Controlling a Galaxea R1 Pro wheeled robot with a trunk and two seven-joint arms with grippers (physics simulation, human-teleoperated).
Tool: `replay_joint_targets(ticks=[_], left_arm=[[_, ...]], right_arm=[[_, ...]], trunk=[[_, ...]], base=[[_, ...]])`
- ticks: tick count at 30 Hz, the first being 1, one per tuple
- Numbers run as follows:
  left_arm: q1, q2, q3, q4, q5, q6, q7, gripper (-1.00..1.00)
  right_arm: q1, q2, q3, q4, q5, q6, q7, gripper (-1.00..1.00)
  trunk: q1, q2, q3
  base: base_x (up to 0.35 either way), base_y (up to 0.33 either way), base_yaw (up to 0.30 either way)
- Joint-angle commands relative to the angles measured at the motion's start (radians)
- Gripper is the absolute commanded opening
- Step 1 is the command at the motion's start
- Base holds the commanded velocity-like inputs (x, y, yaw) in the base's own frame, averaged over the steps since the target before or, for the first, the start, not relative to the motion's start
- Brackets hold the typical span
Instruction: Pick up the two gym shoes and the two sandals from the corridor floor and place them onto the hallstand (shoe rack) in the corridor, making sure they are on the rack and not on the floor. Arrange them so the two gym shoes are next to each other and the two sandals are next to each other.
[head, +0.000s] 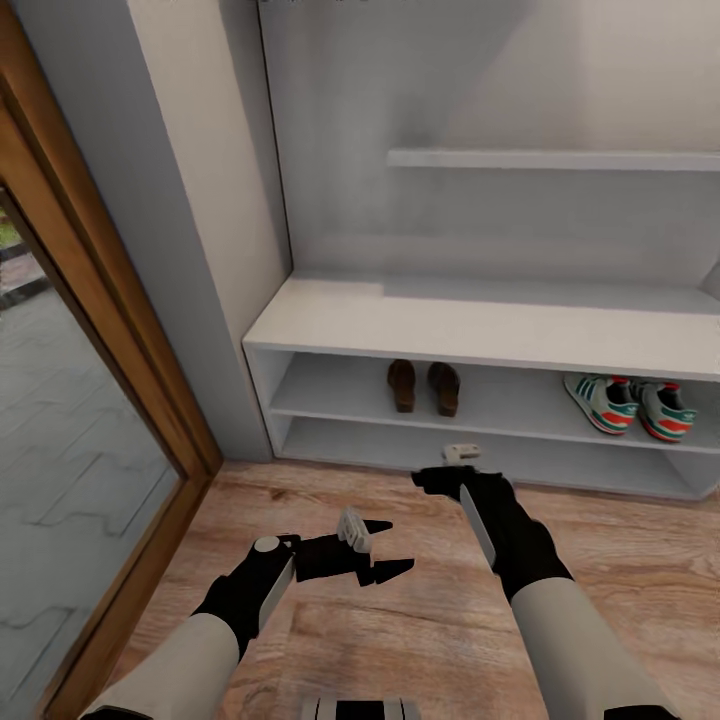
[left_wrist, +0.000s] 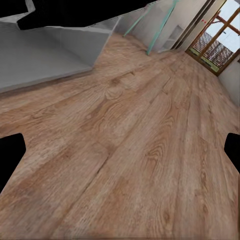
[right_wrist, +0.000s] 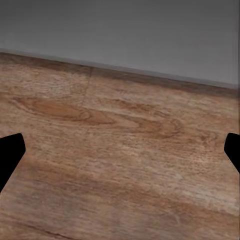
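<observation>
Pale grey is the colour of the shoe rack (head: 480, 325) in front of me, and all four shoes are already sitting on its upper shelf. The two brown sandals (head: 424, 386) stand side by side, with a clear gap between them, with their long way pointing into the rack. The two white gym shoes (head: 630, 404) sit side by side too, well off to my right of the sandals, with their heels pointing out at me. The bottom shelf looks bare as far as I can see. My right gripper (head: 443, 482) hangs low over the wood floor (head: 420, 620), just in front of the rack and right below the sandals, so this arm is the nearer one to them. Its fingers are spread wide with nothing between them. My left gripper (head: 385, 548) is farther back from the rack, lying sideways and pointing toward my right, and it is spread and holding nothing too. I see no shoe left on the floor, so I think the job is done and I just need to pull my arms back.
</observation>
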Motion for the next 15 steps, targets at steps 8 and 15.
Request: replay_joint_targets(ticks=[8, 15], left_arm=[[-0.001, 0.0, -0.001, 0.0, -0.002, -0.007, 0.0, 1.0], [-0.001, 0.0, -0.001, 0.0, -0.002, -0.007, 0.001, 1.0]], right_arm=[[0.0, 0.001, 0.0, -0.002, 0.004, -0.061, 0.004, 1.0], [0.0, 0.002, 0.0, 0.0, 0.006, -0.063, 0.004, 1.0]], trunk=[[-0.001, 0.0, 0.004], [-0.001, 0.0, 0.015]], base=[[-0.091, 0.0, -0.02], [-0.003, 0.0, -0.067]])
